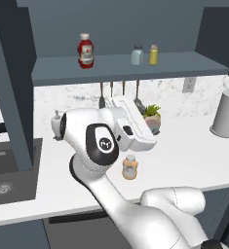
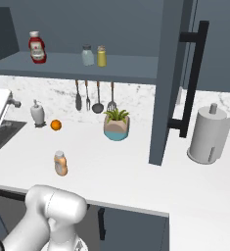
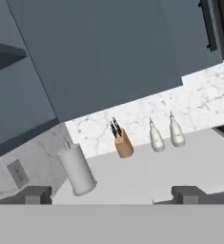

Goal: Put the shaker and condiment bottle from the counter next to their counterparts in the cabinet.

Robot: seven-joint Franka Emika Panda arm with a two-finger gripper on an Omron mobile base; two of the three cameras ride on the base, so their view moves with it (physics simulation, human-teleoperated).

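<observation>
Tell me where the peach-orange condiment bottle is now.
The condiment bottle stands upright on the white counter, near its front edge in the right base view, in front of the small orange and left of the potted plant.

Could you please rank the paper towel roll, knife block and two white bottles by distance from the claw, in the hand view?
1. paper towel roll, left, closest to the open claw.
2. knife block, centre, by the wall.
3. white bottles, right; mutually too close to call.
</observation>
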